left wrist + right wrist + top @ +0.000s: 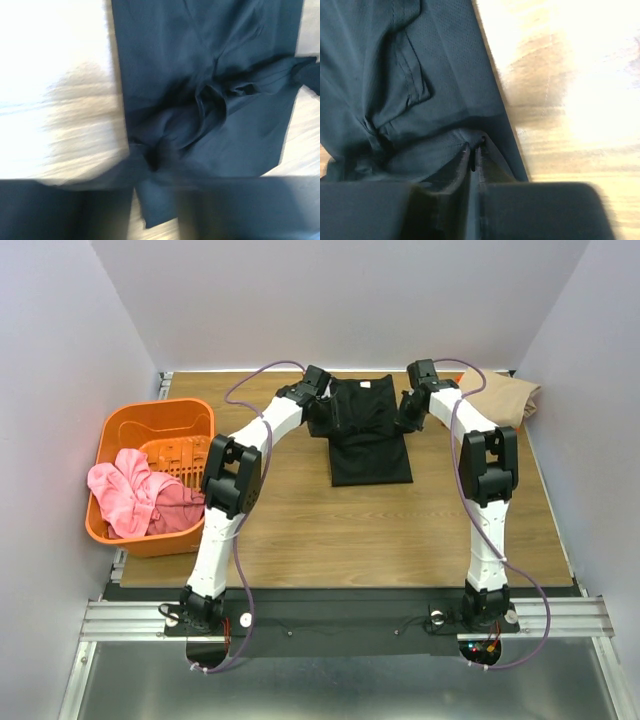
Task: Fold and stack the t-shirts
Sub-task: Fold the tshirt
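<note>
arms extended; left hand (154,197) parted, right hand (474,150) pinched shut

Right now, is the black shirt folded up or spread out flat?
Partly folded: the black t-shirt lies as a narrow strip, no sleeves sticking out sideways.

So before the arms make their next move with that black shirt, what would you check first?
1. Is the right gripper holding the black t-shirt? Ok: jaws closed on its edge.
2. Is the left gripper holding it? Cannot tell: that view is blurred.
3. Is the cloth flat? Not ok: folds bunch up near the left gripper.
4. Is the tan t-shirt out of the way? Ok: it lies apart, far right.
5. Is the basket out of the way? Ok: far left.
</note>
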Action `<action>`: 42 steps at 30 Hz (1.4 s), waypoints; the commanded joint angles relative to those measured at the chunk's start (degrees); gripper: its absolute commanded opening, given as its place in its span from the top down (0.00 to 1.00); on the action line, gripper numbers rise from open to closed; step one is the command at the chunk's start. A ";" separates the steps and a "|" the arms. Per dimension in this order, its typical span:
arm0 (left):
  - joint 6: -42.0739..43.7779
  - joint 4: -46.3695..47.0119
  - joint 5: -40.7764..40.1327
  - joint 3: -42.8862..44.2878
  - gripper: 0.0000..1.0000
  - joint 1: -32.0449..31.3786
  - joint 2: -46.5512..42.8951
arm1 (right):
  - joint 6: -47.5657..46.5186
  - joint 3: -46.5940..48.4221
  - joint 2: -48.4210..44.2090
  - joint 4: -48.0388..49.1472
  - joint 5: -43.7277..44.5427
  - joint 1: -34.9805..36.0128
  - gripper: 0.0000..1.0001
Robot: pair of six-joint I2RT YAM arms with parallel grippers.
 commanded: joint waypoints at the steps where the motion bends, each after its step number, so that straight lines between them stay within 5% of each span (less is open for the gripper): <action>1: 0.21 -0.93 0.22 6.64 0.28 0.54 0.07 | -0.52 5.64 0.48 -0.01 -1.48 -0.75 0.60; 4: 0.65 -0.85 -1.80 7.89 0.15 0.54 -1.16 | -1.66 7.05 -1.01 -0.01 -0.53 -0.83 0.37; 7: 0.74 1.86 -4.00 4.14 0.09 0.46 -4.84 | -3.85 5.05 -4.61 0.17 0.27 -0.83 0.33; 20: 4.08 15.84 -1.89 -24.88 0.10 -8.68 -21.90 | -8.69 -11.05 -12.01 3.86 -11.68 2.41 0.35; 29: 5.13 18.66 -5.14 -20.68 0.09 -16.24 -14.45 | -6.06 -11.65 -11.30 3.86 -9.06 2.95 0.35; 42: 12.08 25.87 -11.74 -20.06 0.06 -17.03 -6.80 | -5.97 -20.97 -17.88 3.24 -1.05 2.77 0.34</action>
